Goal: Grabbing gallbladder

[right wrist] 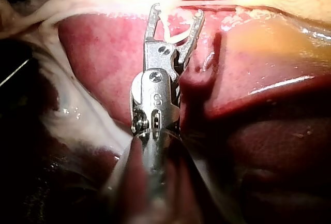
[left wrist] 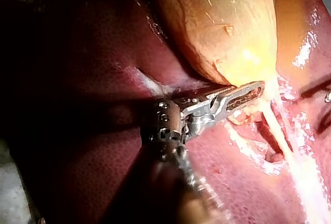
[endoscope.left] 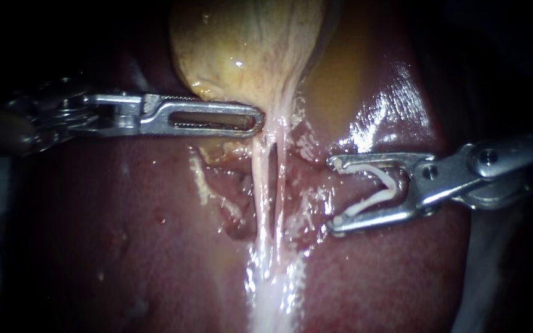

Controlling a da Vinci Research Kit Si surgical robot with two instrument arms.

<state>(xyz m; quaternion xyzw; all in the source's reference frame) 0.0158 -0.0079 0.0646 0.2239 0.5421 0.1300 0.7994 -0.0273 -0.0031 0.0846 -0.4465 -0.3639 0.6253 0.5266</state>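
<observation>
**Left jaws at gallbladder edge; right carries clip**

Left instrument (endoscope.left: 251,117): slotted, toothed steel jaws lie together, touching the lower edge of the gallbladder (endoscope.left: 248,43), a yellow, glossy sac at upper centre of frame. Right instrument (endoscope.left: 334,194), centre right: jaws spread wide, holding a white V-shaped clip (endoscope.left: 368,203). The endoscope and right wrist views show its tips just short of the pale, stringy tubes (right wrist: 119,4). Liver (endoscope.left: 124,234): dark red, wet.

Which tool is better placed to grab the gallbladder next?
Left. The left tool lies against the lower end of the gallbladder; the right tool holds a clip, lower down beside the tubes.
</observation>
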